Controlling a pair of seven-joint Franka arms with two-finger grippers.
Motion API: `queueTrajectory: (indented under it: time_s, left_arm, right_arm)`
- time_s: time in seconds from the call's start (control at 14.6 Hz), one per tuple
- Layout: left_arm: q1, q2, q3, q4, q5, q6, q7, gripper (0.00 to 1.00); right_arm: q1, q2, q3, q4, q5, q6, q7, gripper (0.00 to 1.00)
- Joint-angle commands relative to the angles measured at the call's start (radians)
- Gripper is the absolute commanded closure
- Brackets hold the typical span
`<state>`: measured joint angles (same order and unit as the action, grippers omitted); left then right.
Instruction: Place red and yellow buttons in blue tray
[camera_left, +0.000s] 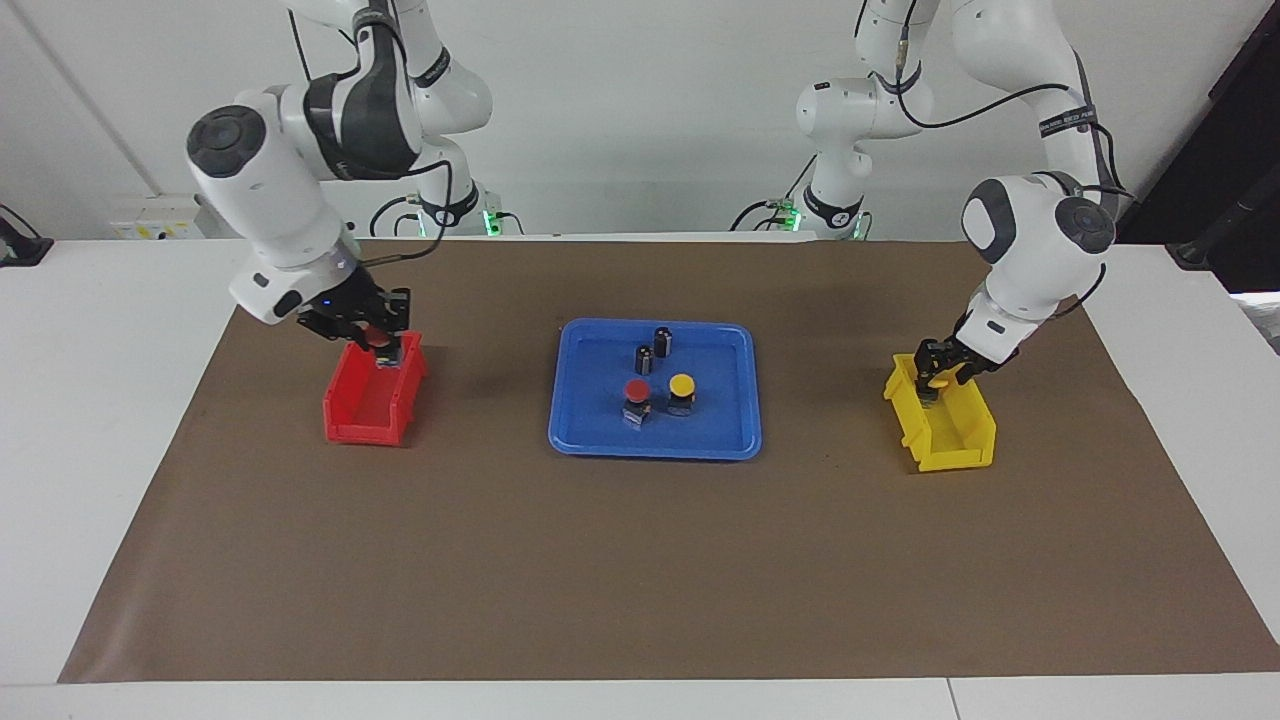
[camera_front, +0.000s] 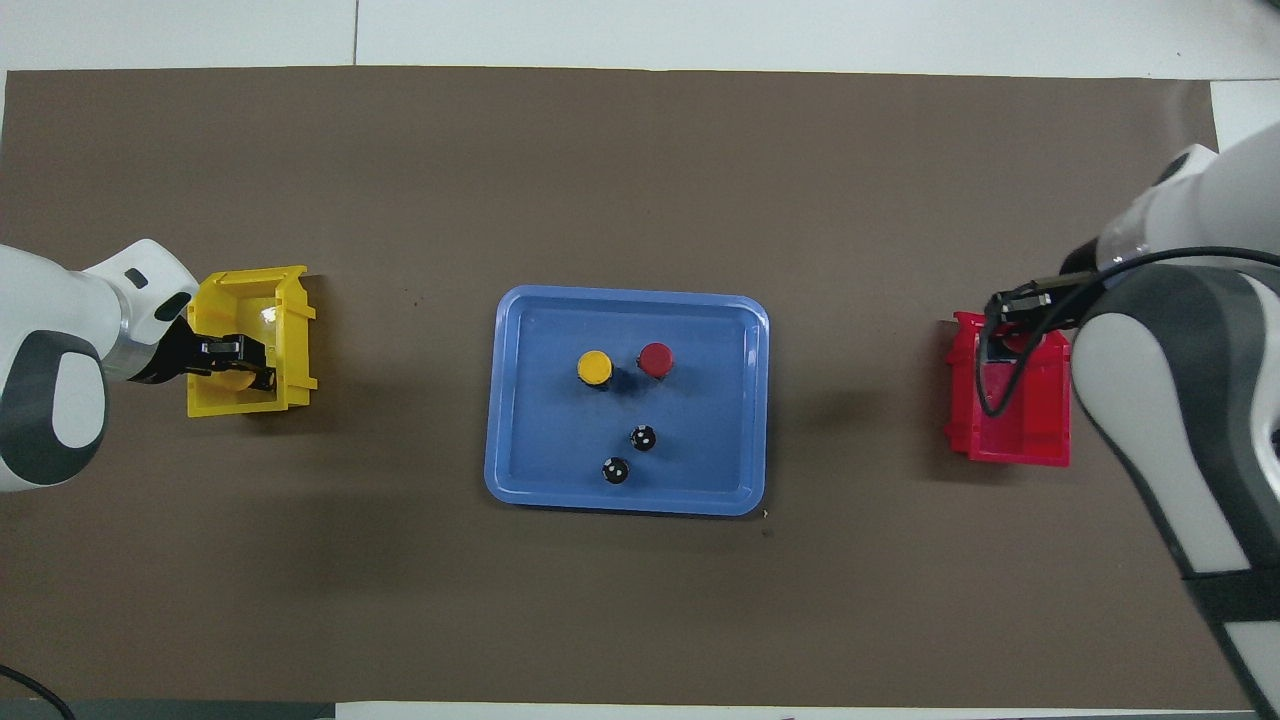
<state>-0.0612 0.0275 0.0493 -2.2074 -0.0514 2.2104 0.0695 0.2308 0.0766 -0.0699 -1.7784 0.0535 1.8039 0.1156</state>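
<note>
The blue tray (camera_left: 720, 420) (camera_front: 540, 420) lies mid-table. In it stand one red button (camera_left: 636, 392) (camera_front: 656, 359) and one yellow button (camera_left: 682, 386) (camera_front: 595, 367), side by side. My right gripper (camera_left: 380, 342) (camera_front: 1018, 335) is above the end of the red bin (camera_left: 365, 415) farther from the robots, shut on a second red button (camera_left: 376, 337). My left gripper (camera_left: 935, 385) (camera_front: 237, 362) reaches down into the yellow bin (camera_left: 955, 440) (camera_front: 290, 340), part open over a second yellow button (camera_front: 233, 380).
Two dark capless cylinders (camera_left: 645, 358) (camera_left: 663, 340) stand in the tray, nearer to the robots than the buttons. A brown mat (camera_left: 640, 560) covers the table. The red bin is toward the right arm's end, the yellow bin toward the left arm's end.
</note>
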Motion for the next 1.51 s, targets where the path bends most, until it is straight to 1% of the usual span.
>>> queueTrajectory:
  time_s: [0.0,0.07,0.14,0.21,0.27,0.34,0.48,0.55,0.68,0.75,0.89,0.96,1.03,1.16,1.23,1.3,1.44]
  left_arm:
    - [0.012,-0.043,-0.009,-0.061,0.022,0.049,0.009,0.36]
    - [0.012,-0.041,-0.009,-0.061,0.022,0.049,0.009,0.39]
    - [0.014,-0.032,-0.009,-0.061,0.022,0.049,0.007,0.50]
    - [0.014,-0.031,-0.009,-0.061,0.022,0.051,0.010,0.88]
    - [0.020,-0.026,-0.009,-0.054,0.022,0.051,0.009,0.99]
    - [0.024,-0.023,-0.009,-0.037,0.022,0.048,0.007,0.99]
    - [0.024,0.003,-0.009,0.035,0.022,0.005,0.007,0.99]
    - [0.024,0.003,-0.008,0.093,0.030,-0.067,0.007,0.99]
    - [0.026,0.002,-0.009,0.281,0.060,-0.305,0.007,0.99]
    - [0.027,0.002,-0.009,0.357,0.061,-0.393,0.007,0.99]
    - [0.029,0.003,-0.009,0.470,0.061,-0.504,0.007,0.99]
    - [0.029,0.009,-0.009,0.504,0.061,-0.523,0.004,0.99]
    - [0.020,0.014,-0.009,0.499,0.061,-0.502,-0.003,0.99]
    - [0.014,0.009,-0.011,0.456,0.061,-0.437,-0.005,0.99]
    - [0.009,0.012,-0.012,0.443,0.061,-0.417,-0.022,0.99]
    - [-0.018,0.017,-0.019,0.434,0.059,-0.400,-0.069,0.99]
    - [-0.144,0.026,-0.019,0.394,0.058,-0.338,-0.245,0.99]
  right_arm:
    - [0.170,0.092,0.004,0.062,0.003,0.093,0.285,0.82]
    - [0.215,0.127,0.004,0.057,0.003,0.148,0.355,0.82]
    - [0.246,0.150,0.004,0.048,0.002,0.185,0.401,0.81]
    - [0.272,0.169,0.004,0.040,0.000,0.201,0.420,0.80]
    - [0.291,0.190,0.002,0.031,-0.006,0.228,0.441,0.80]
    - [0.294,0.190,0.002,-0.008,-0.009,0.264,0.447,0.80]
    - [0.292,0.189,0.004,-0.068,-0.011,0.340,0.447,0.79]
    - [0.295,0.189,0.004,-0.094,-0.011,0.372,0.447,0.79]
    - [0.294,0.192,0.004,-0.125,-0.011,0.408,0.444,0.78]
    - [0.294,0.193,0.004,-0.128,-0.011,0.417,0.444,0.76]
    - [0.295,0.189,0.004,-0.160,-0.011,0.434,0.444,0.66]
    - [0.295,0.189,0.004,-0.162,-0.011,0.434,0.443,0.55]
    - [0.294,0.189,0.004,-0.162,-0.011,0.434,0.441,0.43]
    - [0.292,0.189,0.004,-0.150,-0.011,0.422,0.441,0.00]
    - [0.282,0.181,0.002,-0.136,-0.011,0.413,0.441,0.00]
    - [0.263,0.163,-0.007,-0.107,-0.011,0.373,0.441,0.00]
    - [0.196,0.121,-0.008,-0.029,-0.012,0.254,0.441,0.00]
